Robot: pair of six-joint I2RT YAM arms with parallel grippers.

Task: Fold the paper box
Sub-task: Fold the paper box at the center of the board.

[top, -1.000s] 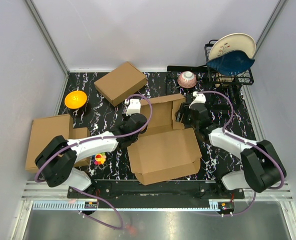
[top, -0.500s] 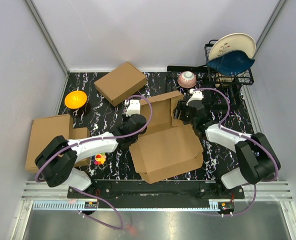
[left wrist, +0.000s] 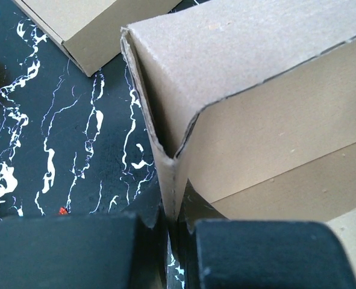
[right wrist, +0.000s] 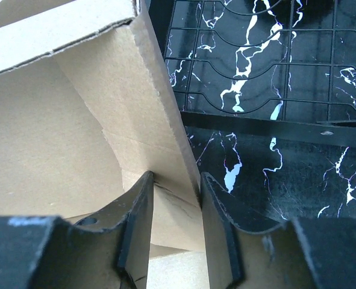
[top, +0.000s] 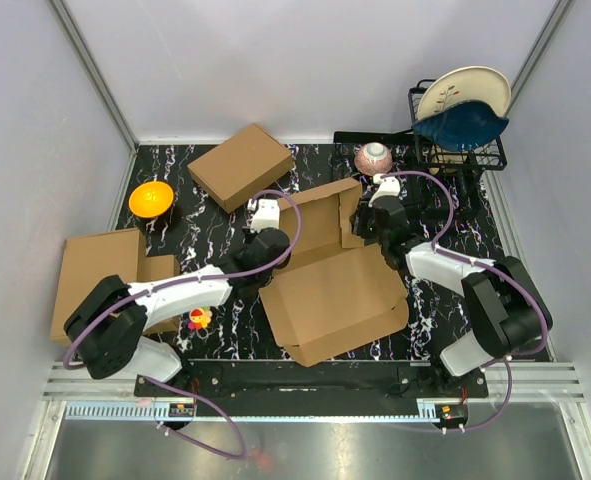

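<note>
A black, white-veined marble-look table (top: 175, 218) between pale grey walls carries the brown corrugated cardboard paper box (top: 335, 300), half-formed at the table's middle. The left gripper (left wrist: 168, 224) is clamped on an upright wall corner toward the table's left side. The right gripper (right wrist: 174, 180) straddles a flap toward the table's right side; whether it pinches cannot be told. The walls seem to be going up; next, that flap likely needs folding inward.

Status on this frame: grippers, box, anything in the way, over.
Left gripper shut on box, left wall. Right gripper astride right wall, grip unclear. Box half-formed, far walls up. Rack beyond right gripper, not touching.
</note>
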